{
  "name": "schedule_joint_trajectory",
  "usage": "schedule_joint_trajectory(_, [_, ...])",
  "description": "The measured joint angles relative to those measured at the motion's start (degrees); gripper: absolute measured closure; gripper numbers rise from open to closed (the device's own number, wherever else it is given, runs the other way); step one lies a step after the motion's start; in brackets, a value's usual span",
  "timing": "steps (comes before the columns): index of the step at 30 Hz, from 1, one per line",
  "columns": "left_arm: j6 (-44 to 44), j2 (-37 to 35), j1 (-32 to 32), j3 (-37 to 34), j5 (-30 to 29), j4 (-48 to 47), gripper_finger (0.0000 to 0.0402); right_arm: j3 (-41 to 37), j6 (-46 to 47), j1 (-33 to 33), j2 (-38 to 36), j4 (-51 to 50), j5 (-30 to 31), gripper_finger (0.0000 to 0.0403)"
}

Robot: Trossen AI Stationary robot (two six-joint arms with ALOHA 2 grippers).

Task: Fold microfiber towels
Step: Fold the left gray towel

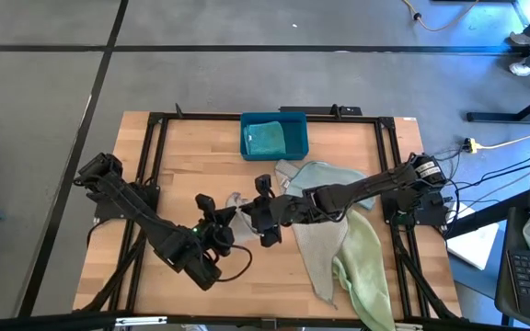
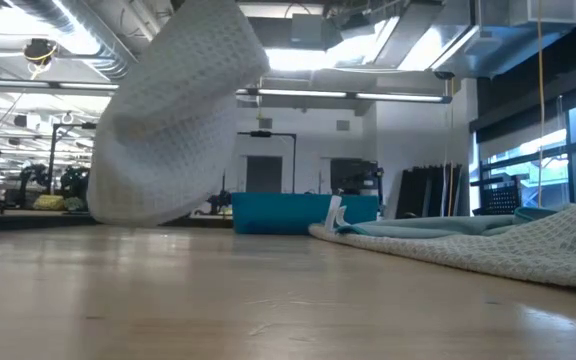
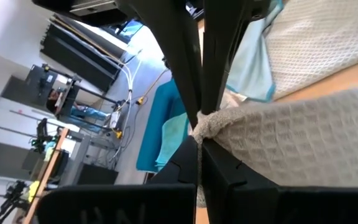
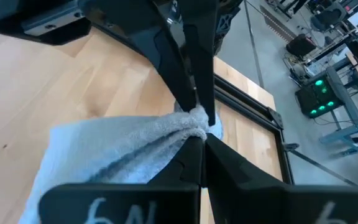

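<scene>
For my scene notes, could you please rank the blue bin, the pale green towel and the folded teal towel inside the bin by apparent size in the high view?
Largest to smallest, high view:
1. Pale green towel, hanging past the table edge
2. Blue bin
3. Teal towel, fitting inside the bin

Bin [image 1: 274, 135]: stood at the table's [image 1: 155, 202] far edge, a towel [image 1: 267, 138] inside.
Towel pile [image 1: 339, 248]: lay right of centre, before the bin.
Held towel [image 2: 173, 120]: hung above the table's middle.

High view looks straight down; low view sits at tabletop level; both share the blue bin [image 1: 274, 136].
</scene>
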Motion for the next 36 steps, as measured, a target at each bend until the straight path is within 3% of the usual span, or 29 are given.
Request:
schedule_joint_trajectory(15, [2.1,0.0,0.2,0.0,5.3,1.9,0.0401,0.0,-0.7,-0.2,-0.1,1.3,0.5,0.039])
schedule_joint_trajectory(36, [7.2,0.0,1.2,0.0,4.2,7.2,0.0401,0.0,0.3,-0.2,-0.1,0.7,-4.7,0.0389])
